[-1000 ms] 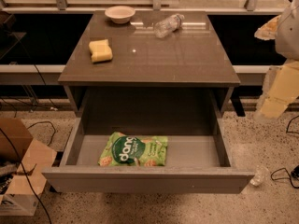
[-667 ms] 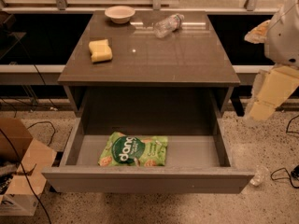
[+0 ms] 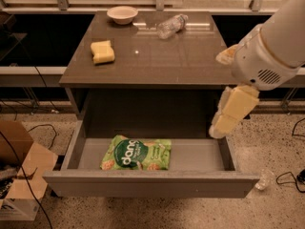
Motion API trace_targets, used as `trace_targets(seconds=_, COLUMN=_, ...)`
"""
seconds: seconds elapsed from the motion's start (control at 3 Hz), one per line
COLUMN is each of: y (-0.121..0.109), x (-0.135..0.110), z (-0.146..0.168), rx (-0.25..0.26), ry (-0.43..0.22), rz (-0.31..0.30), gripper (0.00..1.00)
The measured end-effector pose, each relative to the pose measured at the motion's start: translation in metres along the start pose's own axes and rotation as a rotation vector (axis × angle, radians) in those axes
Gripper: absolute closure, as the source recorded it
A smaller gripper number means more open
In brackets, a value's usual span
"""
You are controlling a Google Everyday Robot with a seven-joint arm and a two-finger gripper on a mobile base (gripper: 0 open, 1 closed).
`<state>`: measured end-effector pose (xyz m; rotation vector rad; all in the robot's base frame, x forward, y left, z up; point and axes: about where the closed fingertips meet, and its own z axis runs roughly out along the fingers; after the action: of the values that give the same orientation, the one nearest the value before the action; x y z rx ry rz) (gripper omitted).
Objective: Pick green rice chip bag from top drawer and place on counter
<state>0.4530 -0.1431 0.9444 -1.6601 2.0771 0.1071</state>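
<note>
- The crinkly, bright green rice chip bag [image 3: 137,152] with white "dang" lettering lay flat inside the wide, shallow grey-brown top drawer [image 3: 147,183]. The drawer stood pulled out, and the bag sat toward 7 o'clock on its floor, close to the front panel.
- The cream-coloured two-finger gripper [image 3: 220,125] hung at 3 o'clock in the view and pointed downward by the drawer's right wall. It was well apart from the bag, with nothing seen in it. It was open.
- The glossy dark grey-brown rectangular tabletop [image 3: 167,56] carried three things:
  - a yellow rectangular sponge [image 3: 102,52] at 9 o'clock;
  - a small cream round bowl [image 3: 122,14] at 11 o'clock;
  - a clear plastic bottle [image 3: 171,26] lying on its side at 1 o'clock.
- A brown cardboard box [image 3: 19,166] stood open on the speckled floor at 8 o'clock in the view.
</note>
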Motion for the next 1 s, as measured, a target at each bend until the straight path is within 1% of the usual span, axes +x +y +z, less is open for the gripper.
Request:
trace_targets(seconds=0.33, y=0.011, x=-0.015, z=0.051, rx=-0.072, ry=-0.072, rz=0.042, gripper=0.00)
trace_targets(seconds=0.67, y=0.011, x=-0.015, z=0.051, rx=-0.072, ry=-0.072, rz=0.042, gripper=0.00)
trace_targets(seconds=1.0, y=0.015, x=-0.027, z=0.084, rx=-0.101, ry=-0.069, rz=0.013, gripper=0.00)
